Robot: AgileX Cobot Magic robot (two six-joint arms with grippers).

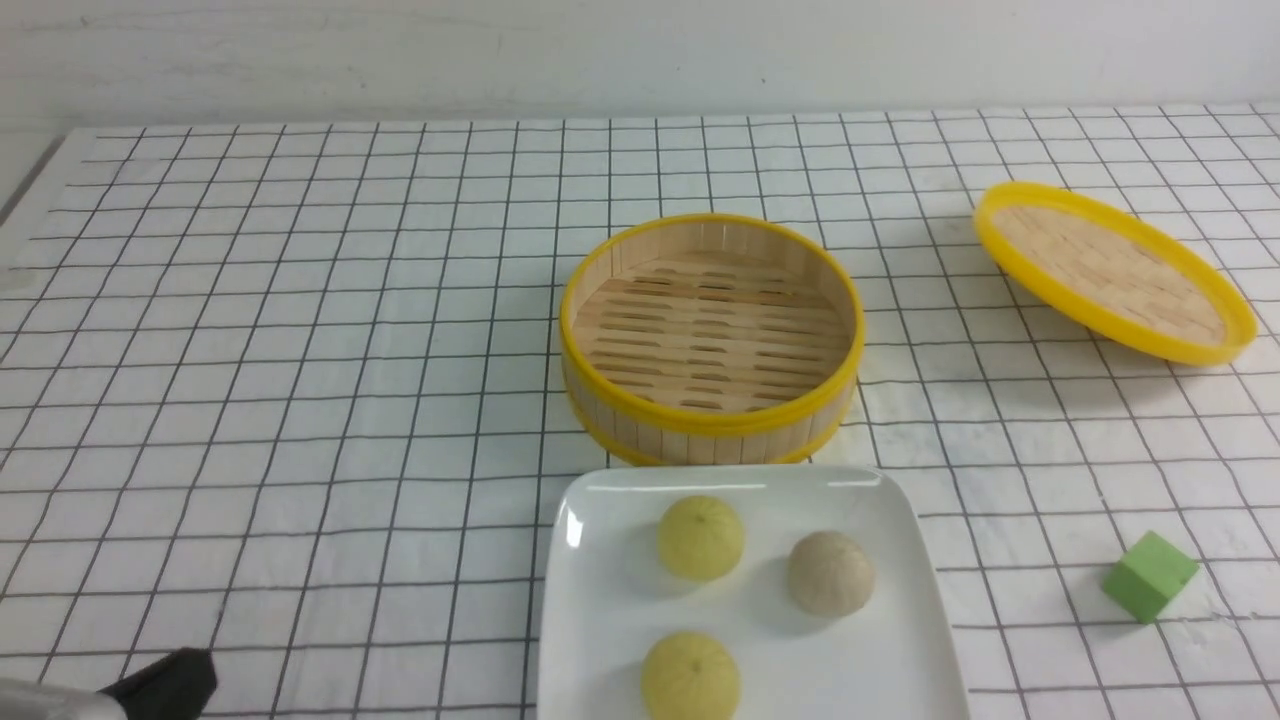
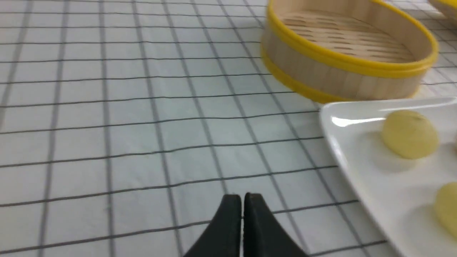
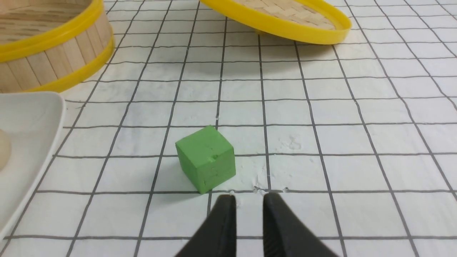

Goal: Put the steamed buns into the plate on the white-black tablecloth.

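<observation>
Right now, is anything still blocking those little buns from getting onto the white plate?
Nothing visible does. All three steamed buns already sit on the plate. The bamboo steamer behind it holds nothing, and the green cube lies off to the right.

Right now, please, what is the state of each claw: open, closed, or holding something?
Left claw: closed, holding nothing.
Right claw: slightly open, holding nothing.
</observation>
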